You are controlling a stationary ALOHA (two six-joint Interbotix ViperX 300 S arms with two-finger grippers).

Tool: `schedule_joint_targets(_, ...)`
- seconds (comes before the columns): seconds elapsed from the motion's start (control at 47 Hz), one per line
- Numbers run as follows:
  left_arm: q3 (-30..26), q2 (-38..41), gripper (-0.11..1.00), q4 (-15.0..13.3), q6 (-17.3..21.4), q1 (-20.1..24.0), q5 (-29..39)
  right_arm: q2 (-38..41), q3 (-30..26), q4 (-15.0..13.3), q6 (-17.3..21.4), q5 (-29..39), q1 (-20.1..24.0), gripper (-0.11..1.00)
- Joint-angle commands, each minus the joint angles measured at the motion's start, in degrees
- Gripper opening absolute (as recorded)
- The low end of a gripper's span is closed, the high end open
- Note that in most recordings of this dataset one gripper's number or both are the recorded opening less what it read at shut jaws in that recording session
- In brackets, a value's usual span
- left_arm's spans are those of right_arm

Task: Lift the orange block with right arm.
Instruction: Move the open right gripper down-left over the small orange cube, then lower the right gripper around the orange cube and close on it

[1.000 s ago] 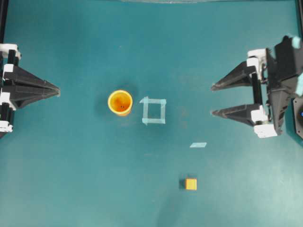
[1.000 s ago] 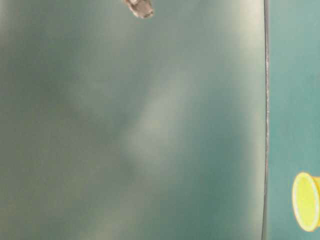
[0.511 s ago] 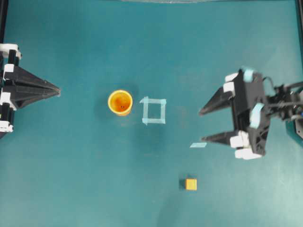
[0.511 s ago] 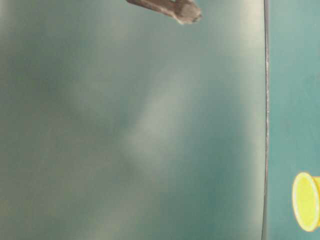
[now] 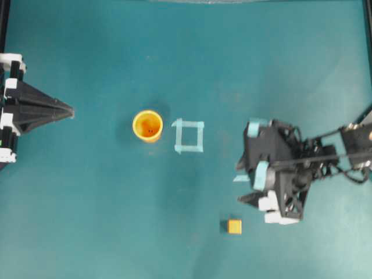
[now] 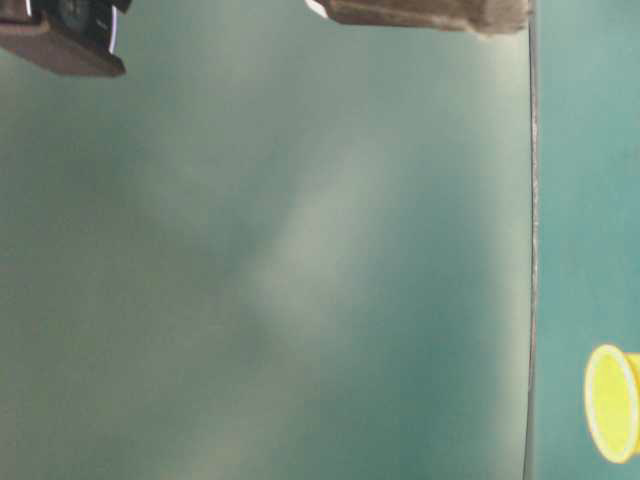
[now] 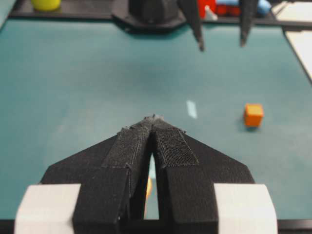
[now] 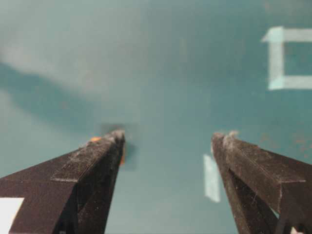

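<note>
The right gripper (image 5: 239, 183) has its two black fingers spread wide, and nothing is between them. It points down at the green table (image 5: 87, 221). The orange block (image 5: 234, 226) sits alone on the table, just past the fingertips and a bit off to one side, not between them yet. The right arm is much nearer to it than the left gripper (image 5: 68, 110), which is pinched shut far away at the other edge. So I think the open fingers need to slide over until the block is in the middle. The right wrist view shows only a sliver of orange peeking from behind one finger (image 8: 92, 161). The top view shows the whole block, plus the orange cup (image 5: 147, 125) and a tape square (image 5: 189, 136).
</note>
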Motion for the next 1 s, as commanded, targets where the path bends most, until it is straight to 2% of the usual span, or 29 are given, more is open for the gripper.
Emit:
schedule_joint_targets(0.0,-1.41,0.53,0.00,0.09,0.00,-0.09,-0.26,0.79,-2.72,0.26,1.05,0.53,1.23,0.69)
schedule_joint_targets(0.425,-1.49,0.53,0.00,0.09,0.00,-0.09,-0.26,8.88,-4.48,0.18,8.53,2.46,4.92,0.69)
schedule_joint_targets(0.979,-1.49,0.44,0.00,0.09,0.00,-0.09,-0.26,15.56,-4.92,0.18,8.70,-0.79,8.53,0.69)
